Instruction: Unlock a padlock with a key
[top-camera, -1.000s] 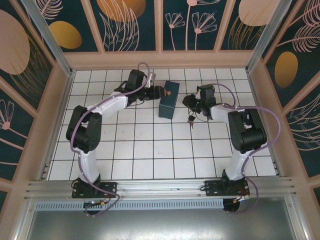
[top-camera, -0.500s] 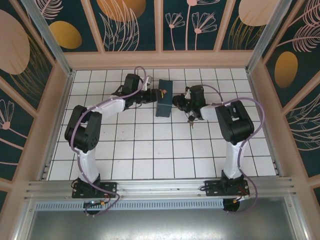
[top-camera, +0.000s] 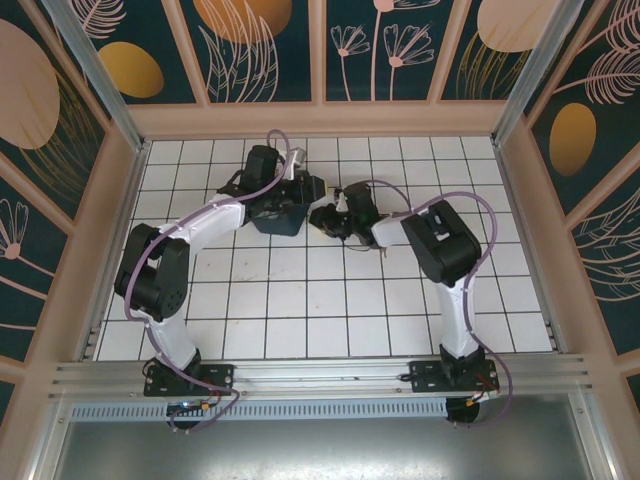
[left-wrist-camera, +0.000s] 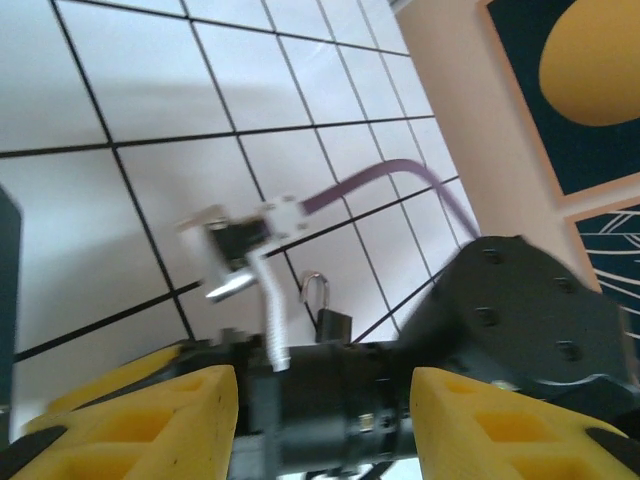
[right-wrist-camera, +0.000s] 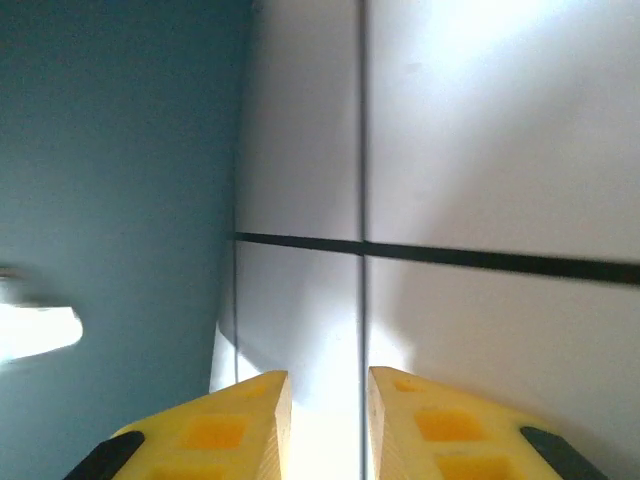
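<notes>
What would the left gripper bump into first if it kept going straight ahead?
Probably the right arm: its dark body lies across the way, just ahead of the open jaws of the left gripper. The padlock sits on the tiles beyond it. Depth is hard to judge.

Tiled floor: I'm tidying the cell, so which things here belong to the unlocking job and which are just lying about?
Job: padlock; key, too small to make out; box.
Lying about: nothing that I can see.
</notes>
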